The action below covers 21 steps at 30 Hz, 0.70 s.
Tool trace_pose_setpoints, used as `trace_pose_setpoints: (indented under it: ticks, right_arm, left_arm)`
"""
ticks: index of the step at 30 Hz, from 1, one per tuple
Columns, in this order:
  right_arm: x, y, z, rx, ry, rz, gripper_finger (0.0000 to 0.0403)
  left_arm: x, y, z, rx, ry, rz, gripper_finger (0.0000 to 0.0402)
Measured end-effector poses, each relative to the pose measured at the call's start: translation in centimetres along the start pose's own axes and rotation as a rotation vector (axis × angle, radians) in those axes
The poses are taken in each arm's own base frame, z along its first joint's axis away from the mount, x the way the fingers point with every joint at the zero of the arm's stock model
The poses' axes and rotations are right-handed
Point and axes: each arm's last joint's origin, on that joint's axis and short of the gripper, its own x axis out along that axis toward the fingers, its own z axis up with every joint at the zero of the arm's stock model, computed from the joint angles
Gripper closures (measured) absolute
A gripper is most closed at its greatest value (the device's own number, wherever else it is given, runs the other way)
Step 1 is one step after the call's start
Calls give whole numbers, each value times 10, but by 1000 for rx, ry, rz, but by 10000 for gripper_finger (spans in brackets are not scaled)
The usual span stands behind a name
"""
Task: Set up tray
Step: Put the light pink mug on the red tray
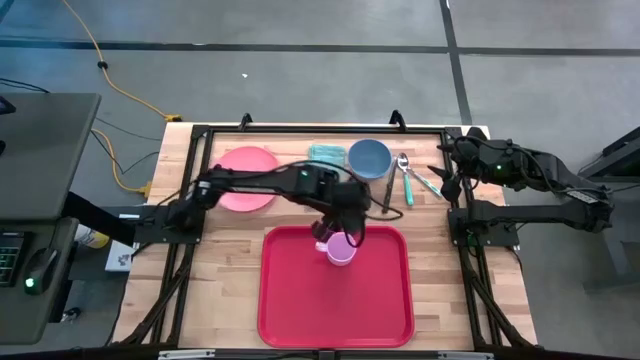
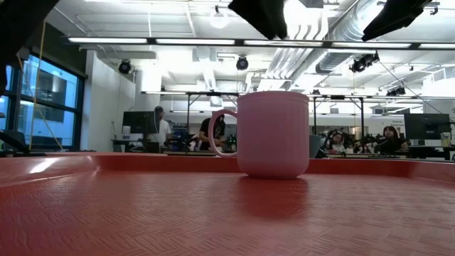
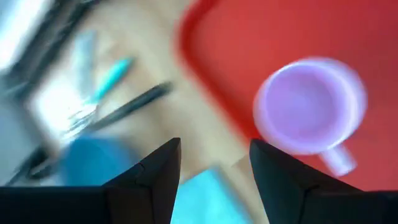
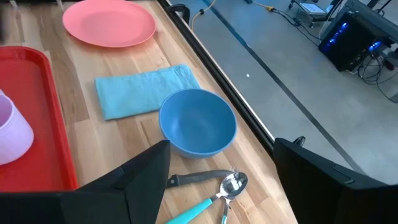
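**Desk:** Where does the red tray [image 1: 336, 290] sit, and what is on it?

**Photographer:** At the near middle of the wooden table [image 1: 440, 255]. A pink mug [image 1: 340, 250] stands upright near its far edge, handle out to one side; it looks like the first piece of the setting.

**Desk:** And the rest?

**Photographer:** Lined up beyond the tray, probably awaiting their turn: pink plate [image 1: 246, 165], teal napkin [image 1: 326, 153], blue bowl [image 1: 369, 157], a spoon [image 1: 404, 175] and a teal-handled utensil [image 1: 422, 182].

**Desk:** The end effectors?

**Photographer:** The left end effector [image 3: 214, 165] hangs above the mug, fingers parted, gripping nothing, clear of the rim. The right end effector [image 4: 217, 186] waits over the table's far right corner, spread wide, empty.
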Motion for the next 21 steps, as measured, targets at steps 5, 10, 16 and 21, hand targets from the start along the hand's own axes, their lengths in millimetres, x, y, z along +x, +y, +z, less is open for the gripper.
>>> trace_pose_setpoints:
  ticks: [5,10,16,21]
  right_arm:
    - [0,0,0,2,0,17,137]
    - [0,1,-1,5,10,26,137]
    - [0,1,-3,16,28,47,137]
    - [3,7,2,26,17,183,137]
  left_arm:
    - [-47,15,-13,-77,103,308,206]
    - [-91,23,-40,-130,171,416,240]
    - [-135,28,-90,-265,329,471,271]
    - [-159,29,-113,-362,363,530,285]
